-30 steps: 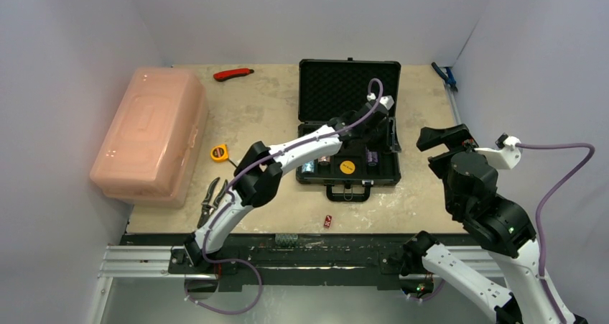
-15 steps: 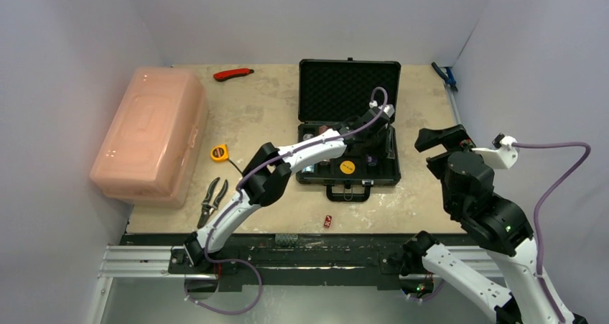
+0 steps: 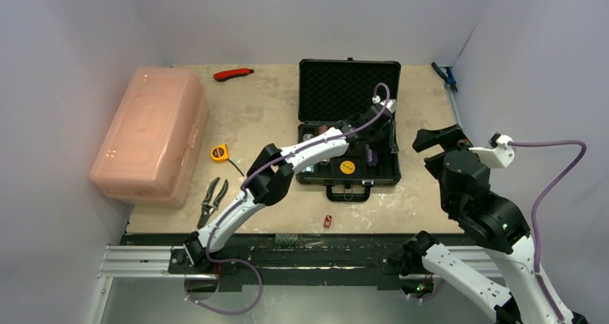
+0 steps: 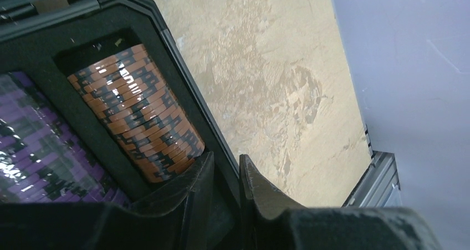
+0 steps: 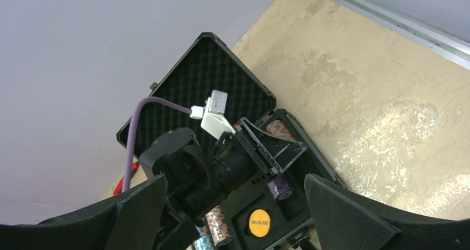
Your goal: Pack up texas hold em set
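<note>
The packing looks mostly done. The briefcase (image 3: 313, 180) lies open toward the far right part of the worktop (image 3: 266, 116), its foam-lined lid (image 3: 350, 87) folded back toward the far edge. In the tray, the orange chips (image 4: 138, 117) fill the slot by the right wall, with the purple chips (image 4: 33, 144) in the next slot. A yellow disc (image 3: 347, 167) lies near the front, and more stacks fill the left slots.

The left gripper (image 4: 224, 161) reaches into the tray's right side. Its fingers (image 4: 199, 175) are drawn close, with only a narrow slit between them. The case's right wall runs into that slit. I cannot tell whether they pinch the wall or merely straddle it.

The right gripper (image 5: 234, 183) hangs above the worktop's right edge, beside the case. Its fingers (image 5: 138, 205) are spread wide and hold nothing.

At least one piece is not packed. A red die (image 3: 327, 221) lies on the bare worktop near the near edge, in front of the case's handle.

Judging from this, what is left is to put the die in, swing the lid down and fasten the latches. The pink box (image 3: 151, 133) at the left edge plays no part.
</note>
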Action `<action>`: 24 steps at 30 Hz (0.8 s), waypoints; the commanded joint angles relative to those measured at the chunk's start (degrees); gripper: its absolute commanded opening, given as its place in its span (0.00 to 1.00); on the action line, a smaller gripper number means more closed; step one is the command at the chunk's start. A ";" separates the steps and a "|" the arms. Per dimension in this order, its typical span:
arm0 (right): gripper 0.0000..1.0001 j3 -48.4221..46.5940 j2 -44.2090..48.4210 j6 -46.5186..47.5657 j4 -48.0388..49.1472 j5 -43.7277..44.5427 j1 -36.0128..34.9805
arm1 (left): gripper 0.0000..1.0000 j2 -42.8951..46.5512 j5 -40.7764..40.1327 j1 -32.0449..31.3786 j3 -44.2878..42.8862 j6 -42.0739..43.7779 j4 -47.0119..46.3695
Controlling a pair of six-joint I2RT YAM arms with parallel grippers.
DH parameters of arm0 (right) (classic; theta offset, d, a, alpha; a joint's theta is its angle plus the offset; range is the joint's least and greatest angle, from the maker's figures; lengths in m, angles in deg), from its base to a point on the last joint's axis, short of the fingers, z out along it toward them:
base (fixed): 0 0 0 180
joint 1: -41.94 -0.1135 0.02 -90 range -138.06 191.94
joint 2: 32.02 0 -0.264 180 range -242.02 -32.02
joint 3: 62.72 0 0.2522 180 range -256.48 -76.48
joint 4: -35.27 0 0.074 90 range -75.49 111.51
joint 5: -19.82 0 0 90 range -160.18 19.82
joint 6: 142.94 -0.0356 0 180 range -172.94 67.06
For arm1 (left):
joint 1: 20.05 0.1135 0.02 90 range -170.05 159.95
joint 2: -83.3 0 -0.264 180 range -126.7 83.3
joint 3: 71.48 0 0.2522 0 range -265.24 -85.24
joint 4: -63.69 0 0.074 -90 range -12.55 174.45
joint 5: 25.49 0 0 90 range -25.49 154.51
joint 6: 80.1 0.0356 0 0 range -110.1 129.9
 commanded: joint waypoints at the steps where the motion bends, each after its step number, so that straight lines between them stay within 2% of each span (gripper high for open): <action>1: 0.99 0.48 -0.84 -0.13 0.90 0.96 -0.08 | 0.23 -0.61 -3.21 2.44 -3.63 1.83 -2.05; 8: 0.99 0.23 -2.07 -0.48 1.08 0.33 -0.13 | 0.25 0.92 -1.66 3.55 -3.26 2.86 -2.36; 15: 0.99 -0.64 -2.62 0.87 1.57 0.08 -0.12 | 0.31 9.05 1.16 3.57 4.69 4.37 -5.55; 18: 0.99 -1.29 -2.72 2.66 2.28 0.05 -0.11 | 0.41 14.07 0.80 3.68 7.87 6.70 -5.42; 21: 0.99 -1.58 -2.66 5.13 3.44 -0.21 -0.09 | 0.61 19.21 1.01 4.10 11.14 8.88 -5.53; 24: 0.99 -1.64 -2.34 8.88 5.59 -1.87 -0.12 | 0.75 23.87 0.18 4.73 14.10 10.59 -4.60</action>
